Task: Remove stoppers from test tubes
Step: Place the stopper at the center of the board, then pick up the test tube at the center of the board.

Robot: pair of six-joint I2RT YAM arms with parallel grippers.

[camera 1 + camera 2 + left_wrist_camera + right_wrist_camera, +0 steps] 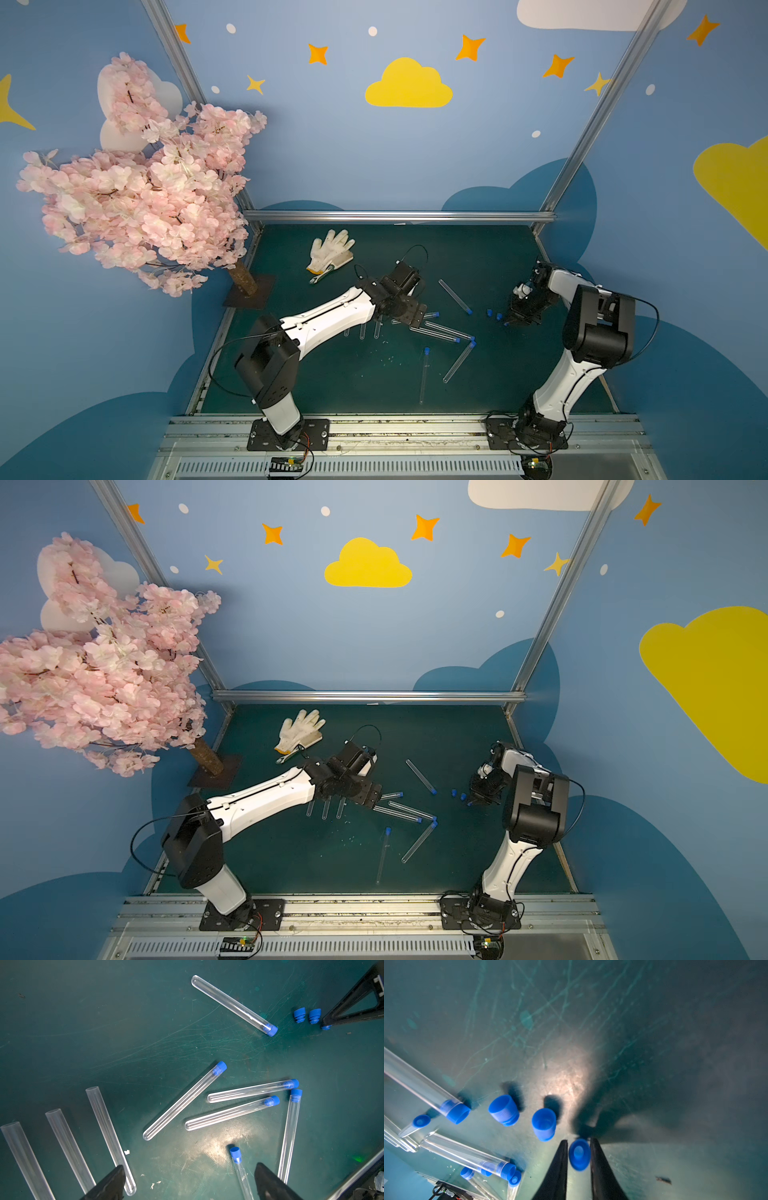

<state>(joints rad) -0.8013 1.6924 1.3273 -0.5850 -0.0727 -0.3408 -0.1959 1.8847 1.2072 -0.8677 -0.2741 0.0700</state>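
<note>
Several clear test tubes lie on the green mat [498, 374], and those that keep blue stoppers include one [232, 1003] apart and a loose cluster [230, 1113]. Three open tubes [104, 1126] lie side by side beside my left gripper [189, 1169], which hovers open and empty above the cluster [409, 318]. Two loose stoppers [503, 1110] [544, 1124] stand on the mat. My right gripper [579, 1140] is down at the mat next to them [509, 322], with a third stopper [579, 1155] between its fingers. Its jaws stand slightly apart, a thin gap showing on one side of the stopper.
A white glove [330, 249] lies at the back left over a small metal tool [318, 278]. A pink blossom tree [137, 187] on a dark base [249, 291] stands at the left edge. Aluminium rails frame the mat.
</note>
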